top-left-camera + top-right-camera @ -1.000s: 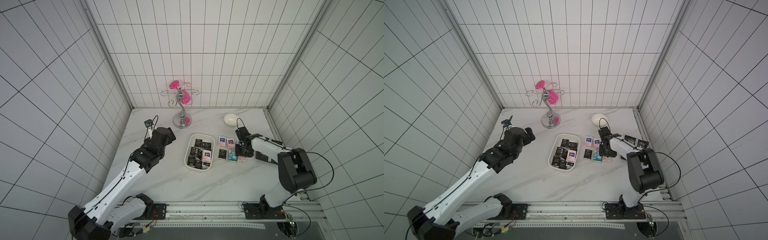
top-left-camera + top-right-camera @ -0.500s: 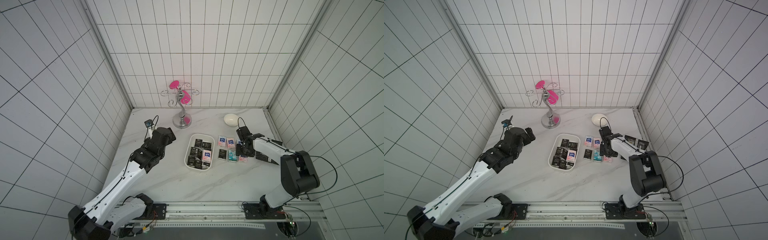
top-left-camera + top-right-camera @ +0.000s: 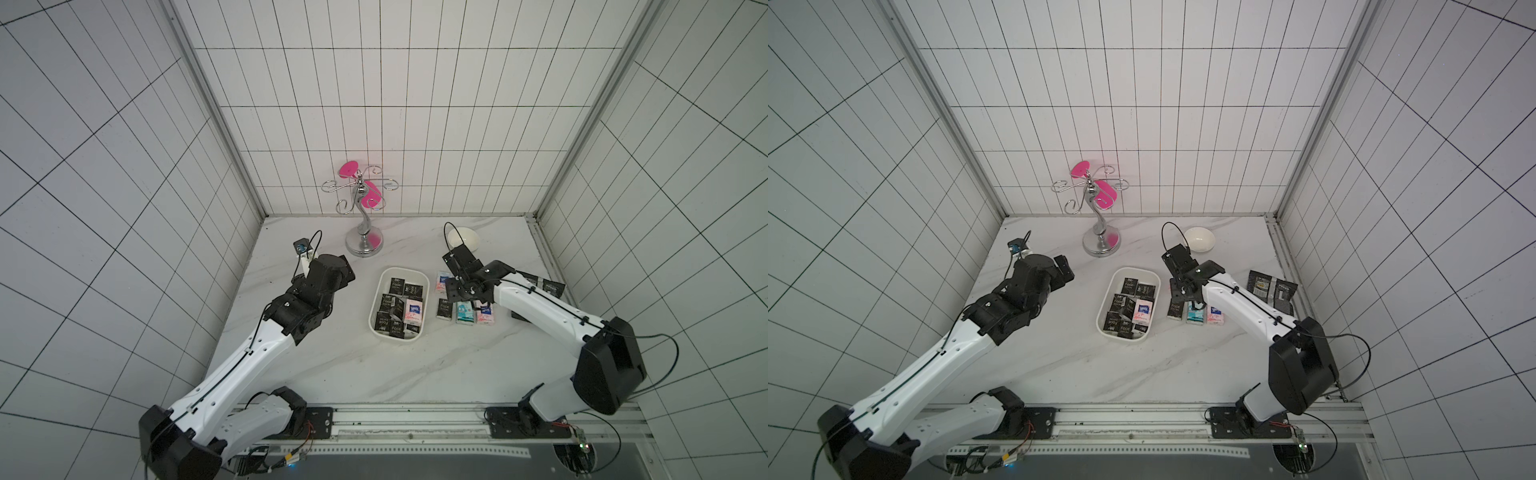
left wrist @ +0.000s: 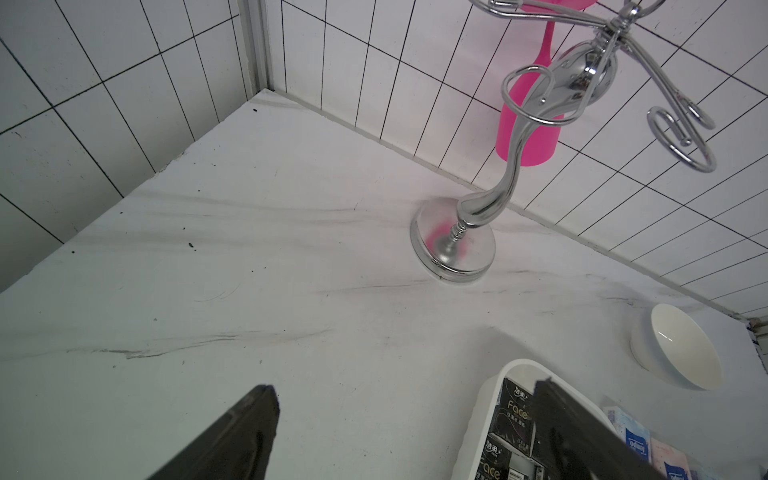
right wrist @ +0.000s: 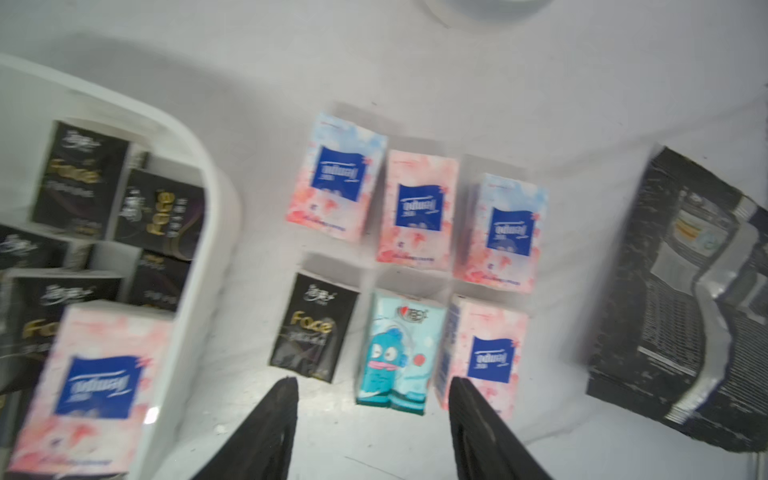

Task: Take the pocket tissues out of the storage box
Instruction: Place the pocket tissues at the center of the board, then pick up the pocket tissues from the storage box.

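Storage box [image 3: 374, 307]: white shallow plastic tub with rounded corners, mid-counter, where it stood a second ago.
Packs inside: small flat black "Face" tissue packs [image 3: 397, 286], with one pink-and-white pack with a blue label [image 5: 97, 382] on top, against the box wall that faces the counter's right edge.
Packs out: six, in two rows of three on the counter between the box and the right edge. Four are pink-and-white [image 5: 419, 208], one black [image 5: 313, 328] and one teal with a cartoon face [image 5: 401, 349].
My right gripper [image 5: 372, 384]: fingers spread, pinching nothing, hovering over the laid-out rows.
Change: over the last second my fingers have widened and my wrist has swung from the right-edge end of the rows toward the box. I judge a pack was just let go.
Meaning: six are cleared and the greater share remains boxed. The pink pack on top looks the easiest next pick.
My left gripper [image 4: 403, 392]: spread, empty, above bare counter on the box's left-edge side.
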Robot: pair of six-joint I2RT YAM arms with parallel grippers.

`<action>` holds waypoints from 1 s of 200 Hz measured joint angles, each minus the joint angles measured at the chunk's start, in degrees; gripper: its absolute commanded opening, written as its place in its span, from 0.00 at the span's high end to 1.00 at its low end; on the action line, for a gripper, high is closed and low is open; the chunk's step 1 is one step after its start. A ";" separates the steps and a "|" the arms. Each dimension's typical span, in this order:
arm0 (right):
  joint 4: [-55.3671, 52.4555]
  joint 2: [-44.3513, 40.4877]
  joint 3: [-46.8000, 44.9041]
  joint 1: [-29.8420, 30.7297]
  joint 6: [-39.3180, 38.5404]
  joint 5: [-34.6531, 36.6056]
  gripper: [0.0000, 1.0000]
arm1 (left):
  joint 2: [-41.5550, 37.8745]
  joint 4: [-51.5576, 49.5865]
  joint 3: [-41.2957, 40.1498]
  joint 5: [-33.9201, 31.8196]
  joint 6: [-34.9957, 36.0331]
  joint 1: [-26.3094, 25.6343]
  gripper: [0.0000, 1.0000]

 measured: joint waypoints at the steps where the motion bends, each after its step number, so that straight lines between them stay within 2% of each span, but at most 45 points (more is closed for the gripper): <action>1: 0.07 0.00 0.13 0.20 0.04 -0.07 0.39 | 0.04 0.00 0.02 -0.02 0.00 -0.04 0.02; 26: 2.34 3.54 6.23 5.51 1.88 -1.73 0.38 | 1.01 -0.04 0.31 -0.24 -0.02 -0.87 0.02; 49: 5.40 9.57 11.50 7.30 3.65 -3.26 0.38 | 1.62 -0.17 0.63 -0.59 -0.11 -1.57 0.02; 119: 10.10 27.28 21.46 7.65 8.15 -5.81 0.38 | -0.02 -0.87 0.68 -1.77 -0.07 -1.84 0.02; 200: 9.81 35.39 29.70 7.65 9.18 -5.97 0.37 | -1.01 -1.70 0.68 -1.86 -0.11 -1.84 0.02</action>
